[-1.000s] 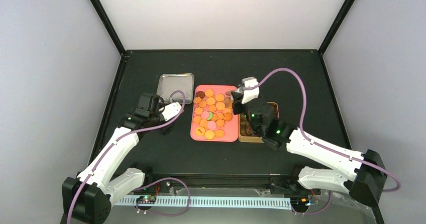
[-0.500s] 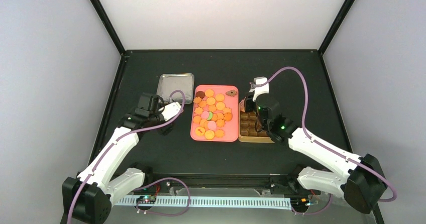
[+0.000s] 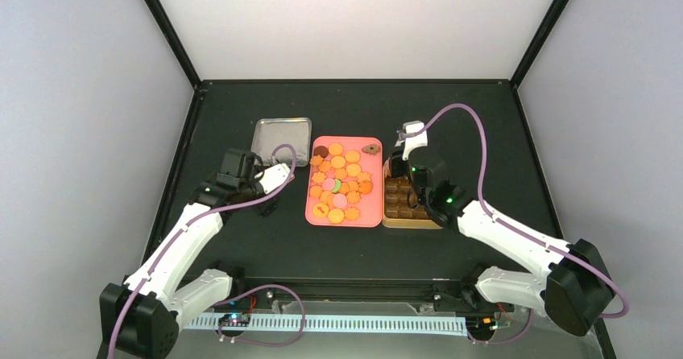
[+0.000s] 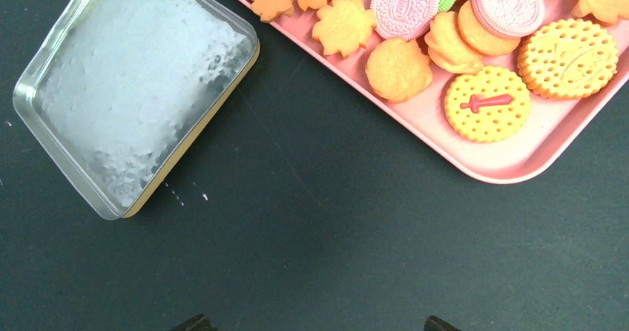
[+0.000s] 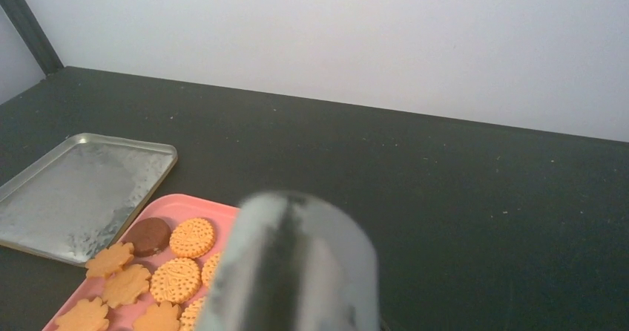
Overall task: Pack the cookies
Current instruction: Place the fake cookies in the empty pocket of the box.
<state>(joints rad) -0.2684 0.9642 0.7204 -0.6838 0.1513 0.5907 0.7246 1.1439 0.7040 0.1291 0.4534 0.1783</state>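
Observation:
The cookies (image 3: 341, 180) lie on a pink tray (image 3: 310, 214) in mid-table; most are orange, with a few pink, green and dark brown. They also show in the left wrist view (image 4: 475, 56) and the right wrist view (image 5: 178, 275). A gold tin (image 3: 407, 222) with brown compartments stands right of the tray. My right gripper (image 3: 396, 170) hovers over the tin's far end; its fingers (image 5: 297, 271) look blurred and partly open, and I cannot see whether anything is between them. My left gripper (image 4: 316, 323) is open and empty over bare table left of the tray.
The tin's silver lid (image 3: 282, 140) lies flat at the tray's far left; it also shows in the left wrist view (image 4: 141, 93) and the right wrist view (image 5: 74, 190). Grey walls enclose the black table on three sides.
My right gripper has moved from the tray's far right corner to above the far end of the gold tin. The left arm has not moved.

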